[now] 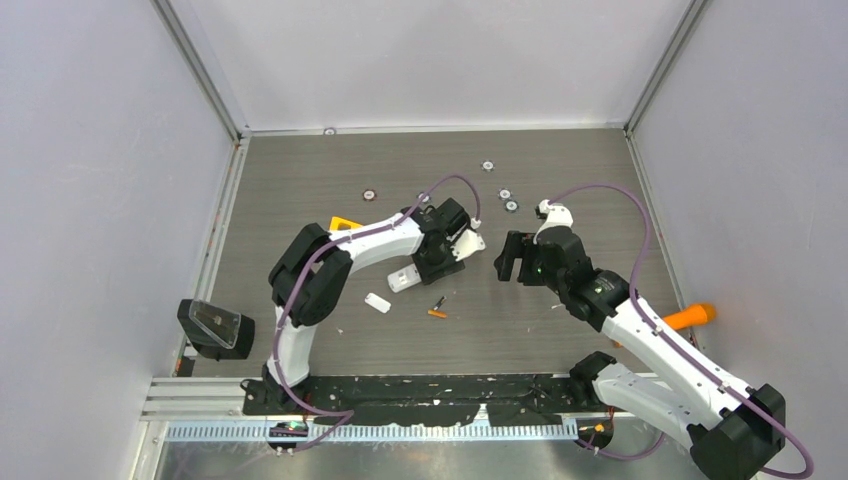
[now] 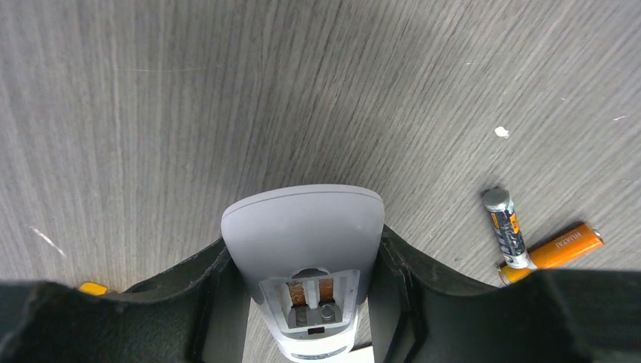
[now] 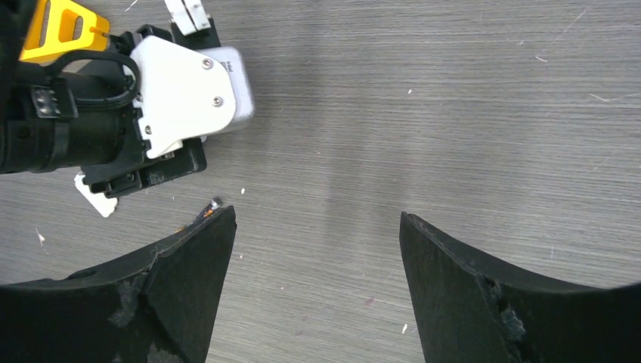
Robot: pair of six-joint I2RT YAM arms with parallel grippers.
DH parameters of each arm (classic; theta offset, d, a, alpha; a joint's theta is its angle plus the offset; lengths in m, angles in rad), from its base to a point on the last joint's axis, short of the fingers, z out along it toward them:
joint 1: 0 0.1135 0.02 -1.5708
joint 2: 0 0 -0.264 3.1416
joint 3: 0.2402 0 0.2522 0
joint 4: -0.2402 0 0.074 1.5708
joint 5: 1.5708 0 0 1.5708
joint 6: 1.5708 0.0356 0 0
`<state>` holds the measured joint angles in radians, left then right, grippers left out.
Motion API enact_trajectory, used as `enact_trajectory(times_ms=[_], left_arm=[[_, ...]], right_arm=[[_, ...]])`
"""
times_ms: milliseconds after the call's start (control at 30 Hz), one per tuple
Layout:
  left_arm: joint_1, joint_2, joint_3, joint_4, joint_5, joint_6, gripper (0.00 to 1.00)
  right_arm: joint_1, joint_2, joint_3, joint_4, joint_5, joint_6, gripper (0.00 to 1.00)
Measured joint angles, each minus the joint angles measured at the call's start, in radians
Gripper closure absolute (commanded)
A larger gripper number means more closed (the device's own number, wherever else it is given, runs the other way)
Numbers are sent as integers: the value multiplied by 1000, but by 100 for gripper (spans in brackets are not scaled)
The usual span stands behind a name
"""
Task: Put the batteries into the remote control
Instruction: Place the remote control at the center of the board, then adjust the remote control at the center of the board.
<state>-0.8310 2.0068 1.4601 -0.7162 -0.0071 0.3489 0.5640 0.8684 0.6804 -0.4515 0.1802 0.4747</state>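
Note:
My left gripper (image 1: 428, 262) is shut on the remote control (image 1: 405, 278), gripping its two long sides just above the table. In the left wrist view the remote (image 2: 302, 231) shows its grey end between the jaws of my left gripper (image 2: 302, 265). Its battery compartment (image 2: 310, 299) is open, with bare contacts and no batteries inside. The dark battery (image 2: 505, 227) and the orange battery (image 2: 558, 247) lie touching on the table to the remote's right, and both show in the top view (image 1: 437, 308). My right gripper (image 1: 507, 258) (image 3: 317, 227) is open and empty over bare table.
A small white tab (image 1: 377, 302) lies left of the batteries. A flat orange triangle (image 1: 343, 222) sits behind my left arm. An orange carrot-shaped stick (image 1: 690, 316) lies at the right wall. Several small discs (image 1: 505, 193) are scattered at the back. A black box (image 1: 213, 327) stands at the left edge.

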Motion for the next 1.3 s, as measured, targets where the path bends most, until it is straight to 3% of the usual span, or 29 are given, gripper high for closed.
enact_trajectory(times_ms=[233, 400, 800, 967, 1100, 1300], left_arm=[[0, 21, 7, -9, -4, -1, 53], [0, 21, 7, -10, -4, -4, 42], [0, 13, 7, -19, 17, -9, 30], [9, -95, -31, -3, 65, -51, 24], [15, -246, -107, 49, 87, -113, 24], [15, -389, -216, 137, 36, -305, 27]], right_arm=[[-5, 0, 0, -3, -2, 10, 15], [-5, 0, 0, -19, -2, 25, 15], [-5, -2, 0, -59, -2, 49, 15], [-5, -9, 0, -59, -6, 58, 16], [-6, 23, 0, -42, -26, 77, 23], [-8, 217, 1, 66, -84, 108, 50]])
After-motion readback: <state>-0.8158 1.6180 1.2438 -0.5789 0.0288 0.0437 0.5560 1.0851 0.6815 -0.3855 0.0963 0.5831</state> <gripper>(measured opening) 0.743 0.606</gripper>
